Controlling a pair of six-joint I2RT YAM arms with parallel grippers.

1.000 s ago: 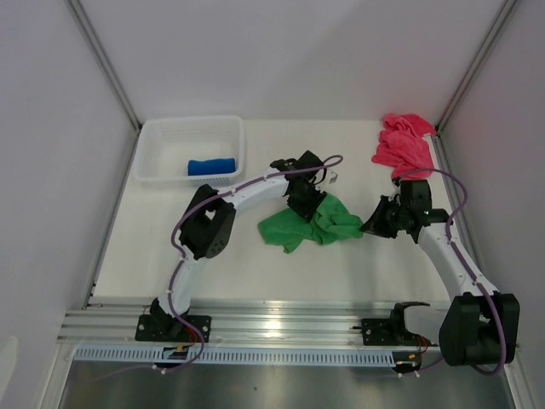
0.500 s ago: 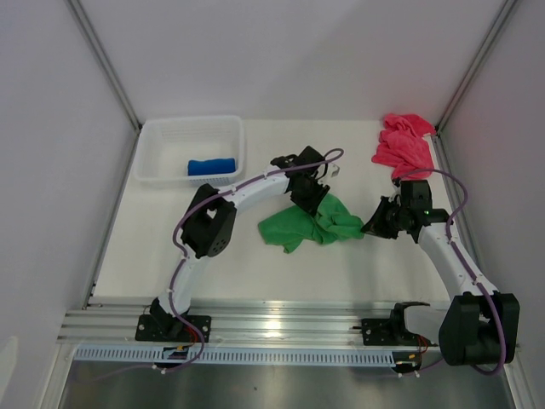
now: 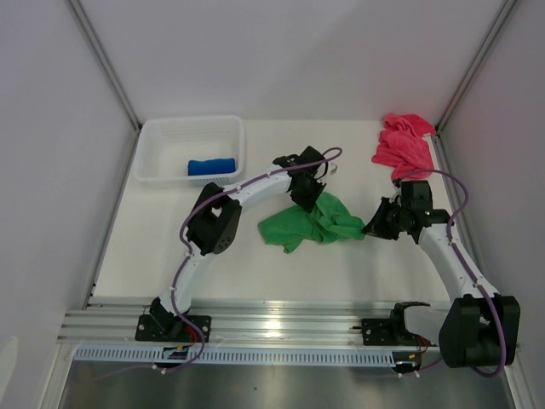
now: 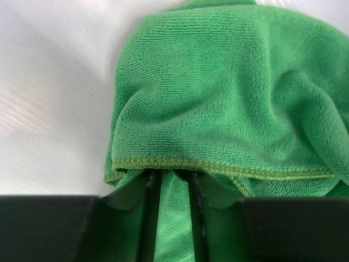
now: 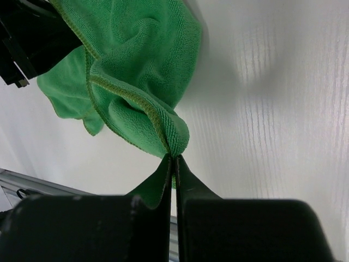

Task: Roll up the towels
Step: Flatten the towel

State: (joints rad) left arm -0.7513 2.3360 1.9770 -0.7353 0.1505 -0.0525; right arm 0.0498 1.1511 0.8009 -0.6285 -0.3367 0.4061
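The green towel [image 3: 300, 225] lies crumpled on the white table between my two grippers. My left gripper [image 3: 307, 199] is at its far edge; in the left wrist view the gripper [image 4: 173, 173] has its tips under the hemmed fold of the green towel [image 4: 218, 93] and is closing on cloth. My right gripper [image 3: 371, 228] is at the towel's right corner; in the right wrist view the gripper [image 5: 174, 157] is shut on a folded edge of the green towel [image 5: 142, 49]. The pink towel [image 3: 400, 145] lies bunched at the back right. The blue towel [image 3: 211, 166] sits rolled in the basket.
The white plastic basket [image 3: 157, 136] stands at the back left. Grey walls close in both sides and the back. A metal rail [image 3: 272, 324] runs along the near edge. My left wrist [image 5: 27, 38] shows dark at the top left of the right wrist view.
My left gripper has shifted slightly toward the back right on the towel. The towel's right corner has stayed in place with my right gripper. The right one stays shut on it; the left is closing on it.
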